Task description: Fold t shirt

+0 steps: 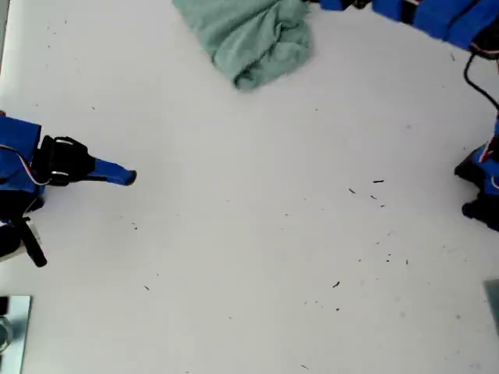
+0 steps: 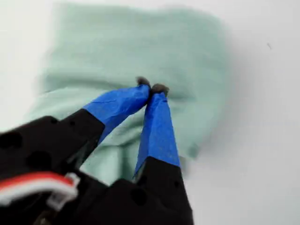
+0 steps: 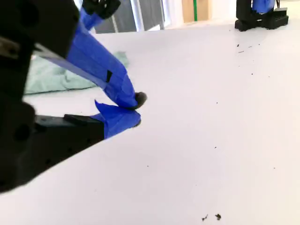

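A: Status, near side first?

B: My second hand (image 1: 129, 178) sits at 9 o'clock in the exterior view, low over the bare white surface (image 1: 257, 234), fingertips closed on nothing. Black specks (image 1: 366, 191) dot the surface toward 4 o'clock.

A: Shirt?

B: The t shirt (image 1: 249, 35) lies bunched at 12 o'clock in the exterior view, far edge of the surface. My first hand (image 2: 151, 87) is right over it, tips pinched together; can't tell if cloth is caught between them.
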Motion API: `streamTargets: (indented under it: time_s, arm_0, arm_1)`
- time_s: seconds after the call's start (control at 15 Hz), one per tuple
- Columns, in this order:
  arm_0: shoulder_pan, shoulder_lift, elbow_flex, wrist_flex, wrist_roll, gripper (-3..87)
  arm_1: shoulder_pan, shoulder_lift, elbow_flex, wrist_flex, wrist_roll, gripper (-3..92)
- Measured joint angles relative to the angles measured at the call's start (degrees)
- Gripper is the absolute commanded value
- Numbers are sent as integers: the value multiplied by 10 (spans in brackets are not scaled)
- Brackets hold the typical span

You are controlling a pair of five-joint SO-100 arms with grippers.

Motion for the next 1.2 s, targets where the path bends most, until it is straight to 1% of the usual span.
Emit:
streamTargets:
  time_s: [0.13,0.2,0.33,0.4,0.53,0.6,0.73,0.87,0.93,1.0,1.07,1.13,1.2]
  arm_0:
    - [0,0,0,0,0,48]
    - [0,0,0,0,0,51]
    - [12,0,0,0,2,84]
    - [28,0,0,0,4,98]
    - [62,0,0,0,5,100]
    - [77,0,0,0,5,101]
    - [97,0,0,0,5,101]
    - [105,0,0,0,5,102]
    - [105,0,0,0,5,104]
    - [105,0,0,-1,5,104]
    - [105,0,0,-1,5,105]
    - [105,0,0,-1,5,106]
    - [105,0,0,-1,5,106]
  arm_1:
    - [-40,181,91,64,-29,19]
    - [-69,260,169,73,-30,19]
    - [-148,412,327,94,-14,19]
    - [-182,483,394,127,2,19]
    - [-237,644,547,189,68,19]
    - [-272,736,631,221,114,19]
    - [-338,945,812,278,221,19]
    - [-396,1172,992,372,335,29]
    - [-403,1233,1061,432,390,42]
    - [-396,1233,1085,455,436,56]
    - [-399,1247,1090,455,461,61]
    - [-397,1252,1092,455,460,62]
    - [-379,1253,1092,455,419,66]
